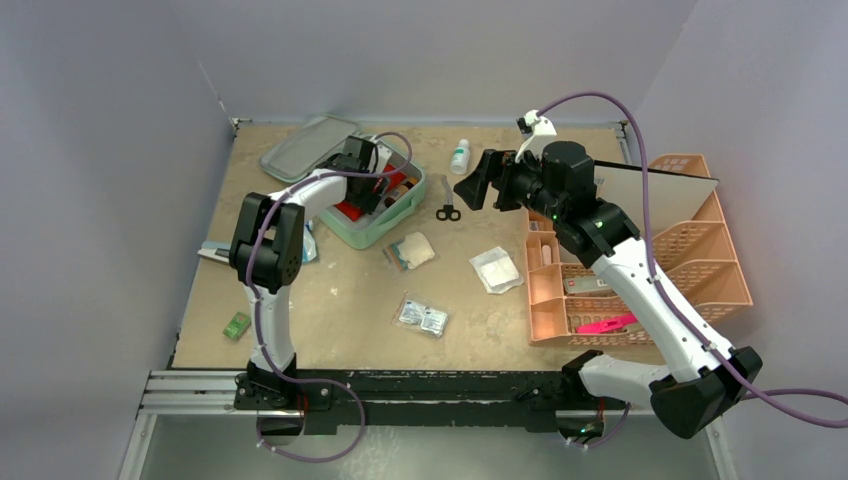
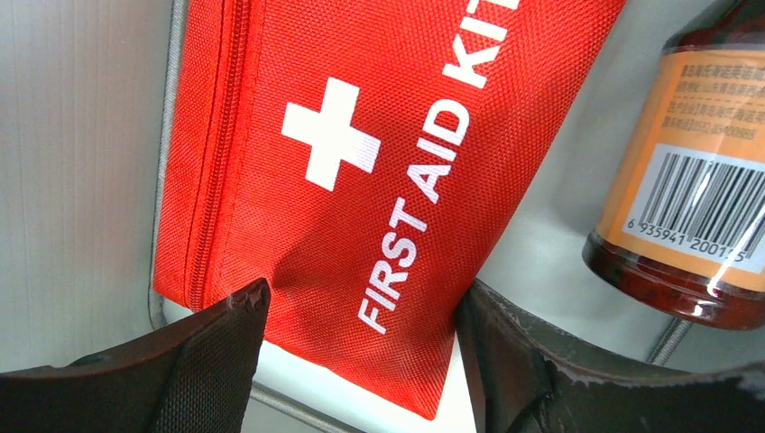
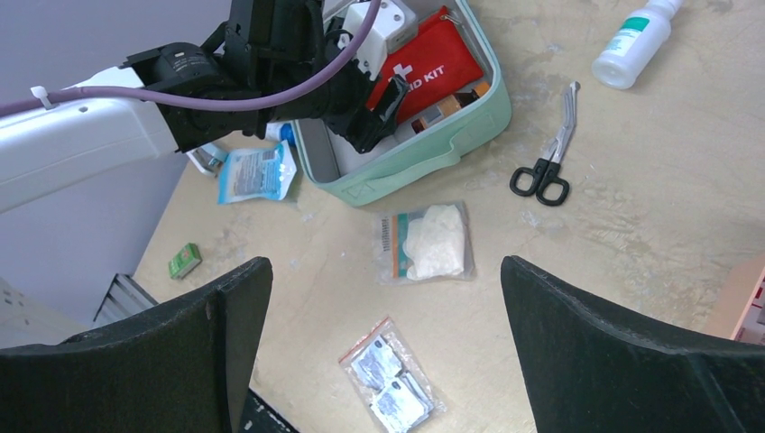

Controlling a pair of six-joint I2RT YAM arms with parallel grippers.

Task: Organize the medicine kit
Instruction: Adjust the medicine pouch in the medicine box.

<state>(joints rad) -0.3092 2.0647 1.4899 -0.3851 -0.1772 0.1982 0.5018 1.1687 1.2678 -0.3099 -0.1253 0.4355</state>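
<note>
Left wrist view, red pouch (image 2: 361, 180) inside medicine kit (image 3: 424, 162), amber bottle (image 2: 695, 189) beside

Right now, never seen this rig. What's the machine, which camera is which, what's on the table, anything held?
Two white robot arms are bolted at the table's near edge, each ending in a two-finger claw. One picture looks down from above; the other two come from cameras on the wrists.

The left claw is part shut and reaches into the mint-green hinged medicine kit, its fingers around the flat red fabric "FIRST AID KIT" pouch lying beside an amber bottle with an orange label. Whether its fingers grip the pouch, I cannot tell. The right claw hangs open and empty over the table.

Loose on the tan table: black-handled scissors, a white plastic bottle, a clear bag of white gauze and a clear bag of foil packets. A peach lattice rack stands on the right.
</note>
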